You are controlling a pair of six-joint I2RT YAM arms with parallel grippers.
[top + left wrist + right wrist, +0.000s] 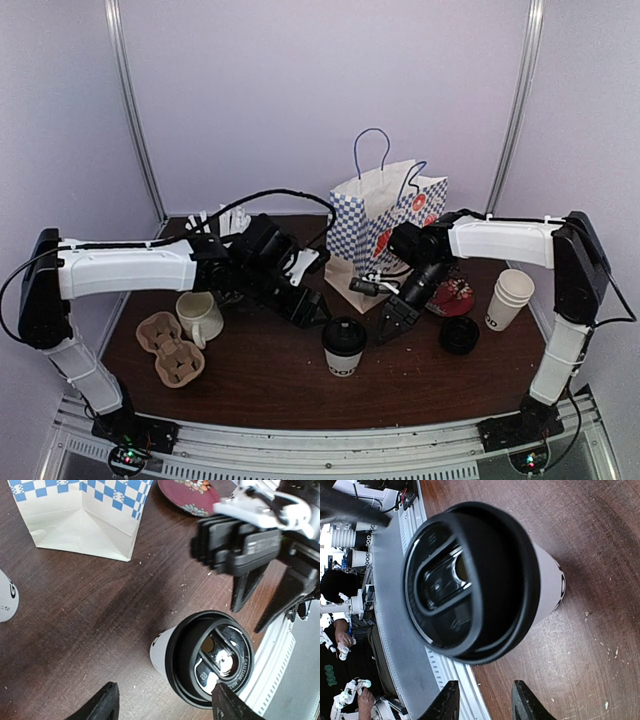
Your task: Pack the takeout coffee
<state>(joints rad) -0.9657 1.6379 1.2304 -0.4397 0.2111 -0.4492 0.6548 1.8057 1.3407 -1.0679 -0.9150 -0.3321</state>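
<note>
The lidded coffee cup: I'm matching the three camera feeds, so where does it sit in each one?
Top view: the lidded cup stands low centre, in front of the checked bag.
Left wrist: the lidded cup is lower right, seen from above.
Right wrist: the lidded cup fills the middle, top toward the camera.
Shared landmark: the dark wooden table, in all three.

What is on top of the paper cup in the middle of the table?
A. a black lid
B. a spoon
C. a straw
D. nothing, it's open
A: the paper cup is capped by a round black lid, and both wrist views show it close up.
</note>
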